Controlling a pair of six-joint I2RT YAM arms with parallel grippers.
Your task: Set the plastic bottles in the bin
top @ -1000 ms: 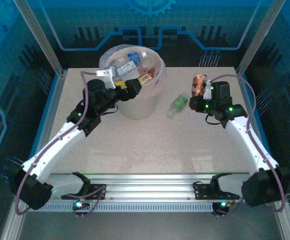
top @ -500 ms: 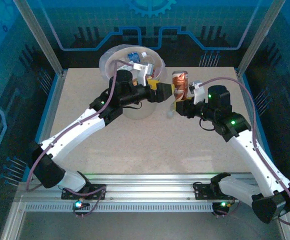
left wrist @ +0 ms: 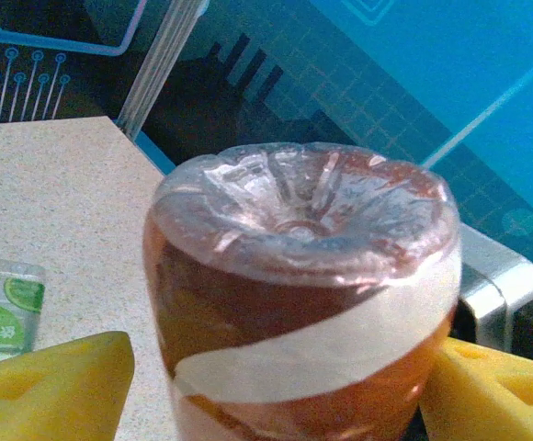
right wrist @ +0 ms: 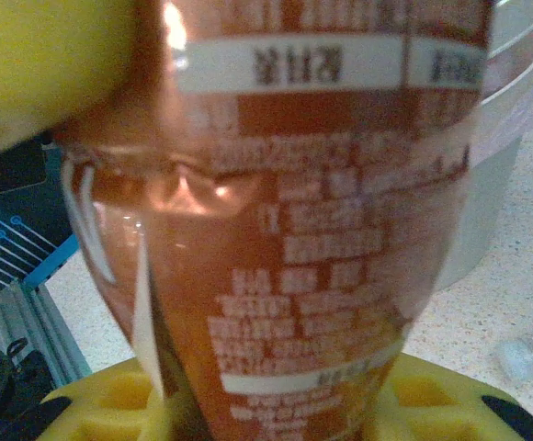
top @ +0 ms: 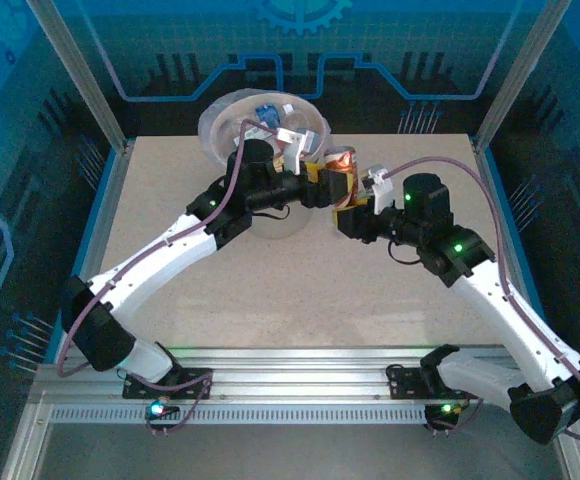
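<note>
Copper-labelled bottle (top: 339, 163) sits clamped in the right gripper (top: 344, 206), with the left gripper (top: 324, 183) spread around it.

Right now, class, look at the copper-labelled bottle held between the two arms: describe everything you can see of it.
The copper-labelled bottle is clear, crinkled plastic wrapped in a shiny copper label with white bands and small print. It is held above the table beside the bin, dimpled base uppermost, its narrower end pinched by the right gripper. The left gripper's yellow fingers flank the base end, one with a gap showing.
</note>
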